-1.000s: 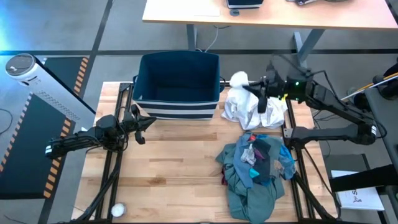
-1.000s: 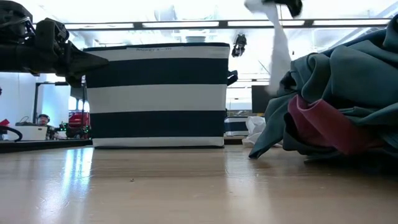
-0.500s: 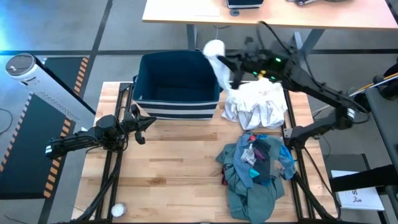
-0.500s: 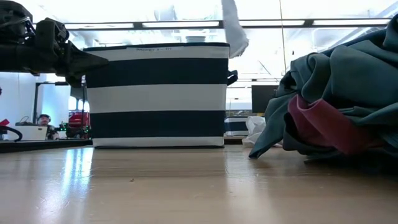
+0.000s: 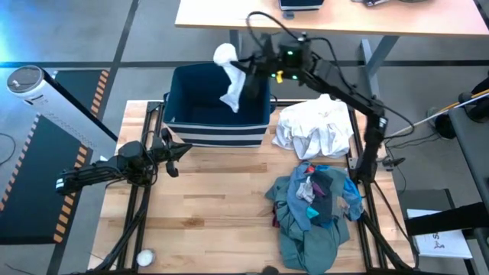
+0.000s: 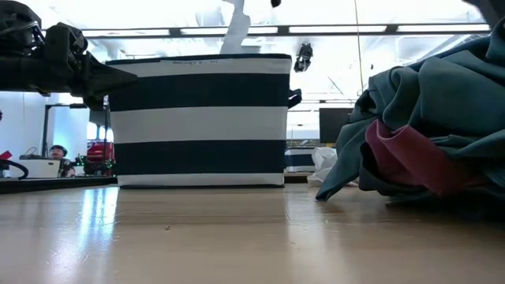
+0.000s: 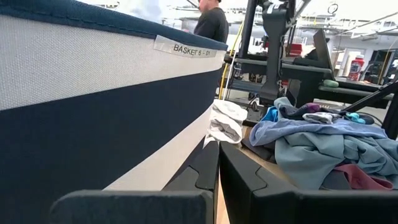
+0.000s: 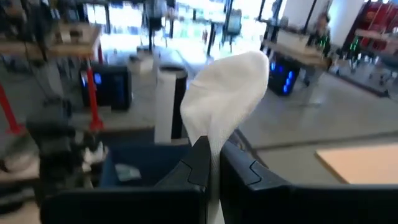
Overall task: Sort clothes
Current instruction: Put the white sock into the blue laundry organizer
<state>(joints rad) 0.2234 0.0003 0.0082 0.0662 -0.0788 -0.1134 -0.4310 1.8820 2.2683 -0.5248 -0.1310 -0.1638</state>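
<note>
Centrally, the navy fabric bin [image 5: 218,103] with white stripes stands at the table's [image 5: 221,221] far edge, open side up; it serves as landmark. Right of the bin and nearer the front edge lies the mixed heap of clothes [image 5: 315,210], teal-green garment outermost, with blue, grey and red pieces showing on top. Directly beside the bin's right wall rests a crumpled white garment [image 5: 315,128]. Above the bin's open mouth, toward its right rear part, the right gripper [image 5: 250,67] has its fingers pinched on a small white piece [image 5: 229,84], which dangles clear of the rim over the interior. Left of the bin's front corner the left gripper [image 5: 174,150] hangs well above the tabletop, fingers pressed together, holding nothing.
</note>
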